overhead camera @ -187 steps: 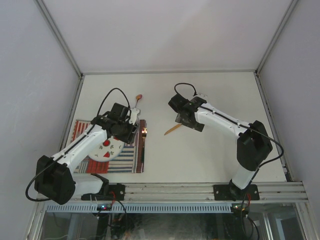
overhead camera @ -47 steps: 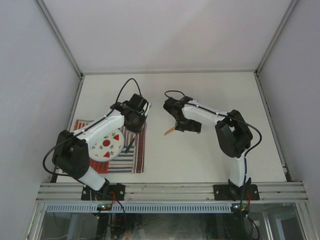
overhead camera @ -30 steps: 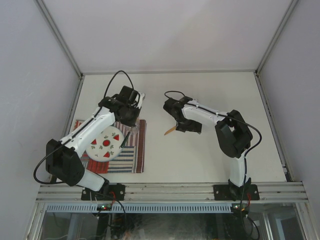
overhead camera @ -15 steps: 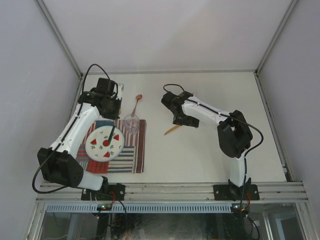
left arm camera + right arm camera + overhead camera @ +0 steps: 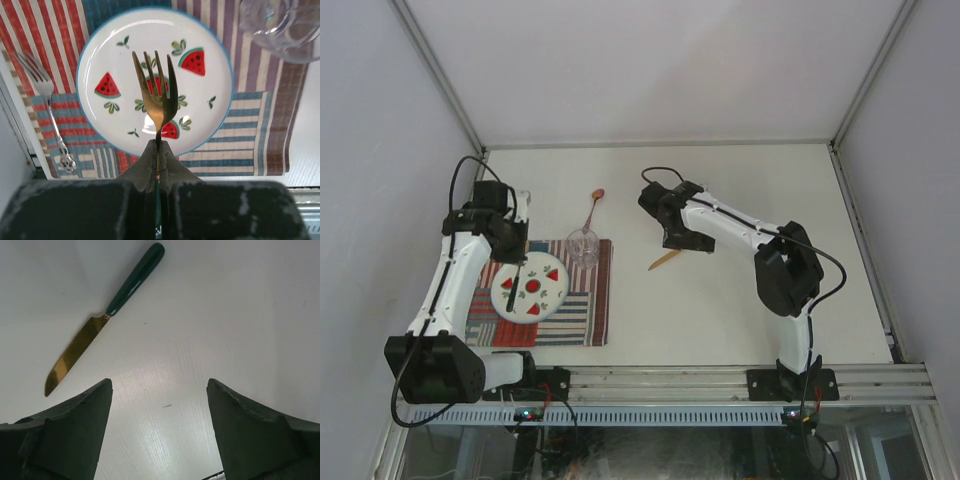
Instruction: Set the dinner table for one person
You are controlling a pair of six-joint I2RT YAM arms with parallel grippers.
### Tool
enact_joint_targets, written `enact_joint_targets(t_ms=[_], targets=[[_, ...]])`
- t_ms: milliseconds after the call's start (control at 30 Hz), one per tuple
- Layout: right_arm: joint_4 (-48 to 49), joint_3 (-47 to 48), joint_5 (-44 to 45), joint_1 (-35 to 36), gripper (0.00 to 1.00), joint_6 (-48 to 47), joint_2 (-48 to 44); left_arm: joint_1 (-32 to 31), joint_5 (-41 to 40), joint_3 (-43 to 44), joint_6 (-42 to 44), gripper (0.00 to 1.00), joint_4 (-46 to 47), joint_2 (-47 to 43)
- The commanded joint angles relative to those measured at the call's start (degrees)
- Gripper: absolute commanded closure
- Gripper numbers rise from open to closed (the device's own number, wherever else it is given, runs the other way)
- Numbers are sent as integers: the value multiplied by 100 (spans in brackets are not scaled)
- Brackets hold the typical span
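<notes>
My left gripper (image 5: pixel 157 145) is shut on a gold fork (image 5: pixel 156 95), whose tines point out over the watermelon plate (image 5: pixel 210 65). In the top view the left gripper (image 5: pixel 508 240) hangs over the far left of the striped placemat (image 5: pixel 588 318), with the fork (image 5: pixel 516 275) above the plate (image 5: pixel 545 297). My right gripper (image 5: pixel 159 381) stands open over the bare dinner table (image 5: pixel 225 315), nothing between its fingers. A gold-bladed knife with a green handle (image 5: pixel 100 320) lies ahead of it to the left. From above, the right gripper (image 5: pixel 684 236) is just beyond the knife (image 5: pixel 665 260).
A clear glass (image 5: pixel 583 245) stands on the placemat's far right corner, also seen as the glass (image 5: pixel 280 25) in the left wrist view. A spoon (image 5: pixel 593 205) lies on the table beyond it. A silver fork (image 5: pixel 47 105) rests on the placemat left of the plate.
My left arm has swung left with the gold fork, from near the glass to the placemat's far left side. The right gripper has shifted slightly to the left.
</notes>
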Motion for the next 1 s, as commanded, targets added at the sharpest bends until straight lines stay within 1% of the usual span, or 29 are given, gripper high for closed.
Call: enact_joint_targets(t_ms=[0, 100, 167, 333, 467, 633, 833, 967], targets=[[-42, 431, 99, 70, 24, -165, 109, 386, 129, -413, 492, 100, 2, -398], [-142, 651, 127, 82, 25, -239, 213, 798, 98, -613, 696, 100, 70, -451], [-192, 791, 116, 91, 25, -281, 270, 1184, 177, -690, 841, 100, 59, -367], [-271, 1093, 85, 100, 26, -372, 429, 1837, 184, -927, 1148, 100, 309, -132], [-351, 1326, 66, 124, 26, -493, 547, 1989, 93, -1079, 1391, 100, 585, 147], [-539, 1491, 137, 127, 27, -550, 595, 2494, 213, -1310, 1665, 100, 814, 564], [-555, 1511, 154, 97, 28, -557, 601, 3020, 189, -1175, 2092, 100, 960, 1077], [-516, 1503, 132, 115, 28, -486, 641, 3095, 155, -866, 2193, 100, 957, 1353]])
